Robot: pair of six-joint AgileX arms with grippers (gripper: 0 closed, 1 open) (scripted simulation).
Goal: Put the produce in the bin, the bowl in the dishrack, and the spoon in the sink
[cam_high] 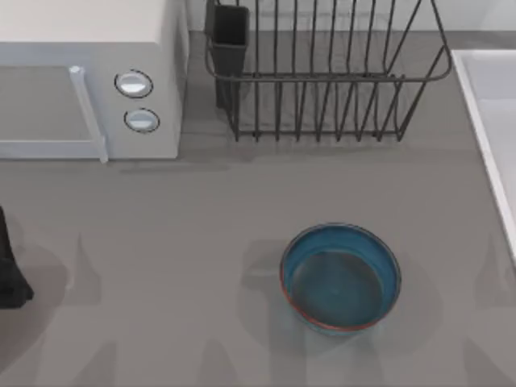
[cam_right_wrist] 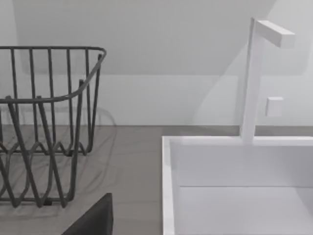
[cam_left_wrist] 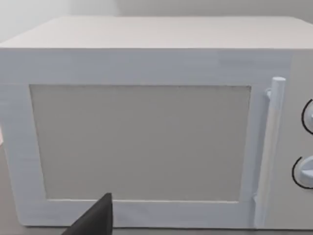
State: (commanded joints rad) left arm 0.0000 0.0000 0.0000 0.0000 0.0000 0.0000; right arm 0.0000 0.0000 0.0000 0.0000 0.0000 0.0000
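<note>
The blue bowl with a reddish-brown rim stands upright on the grey table, right of centre near the front, and nothing is in it. The dark wire dishrack stands at the back centre with its utensil cup at its left corner; its end appears in the right wrist view. The white sink runs along the right edge, and its basin lies beside the rack. My left arm is parked at the far left edge, far from the bowl. The produce, the spoon and the bin are out of view.
A white microwave with two round knobs fills the back left; its door and handle face my left gripper. A white faucet rises behind the sink. A dark piece of my right gripper shows low in its wrist view.
</note>
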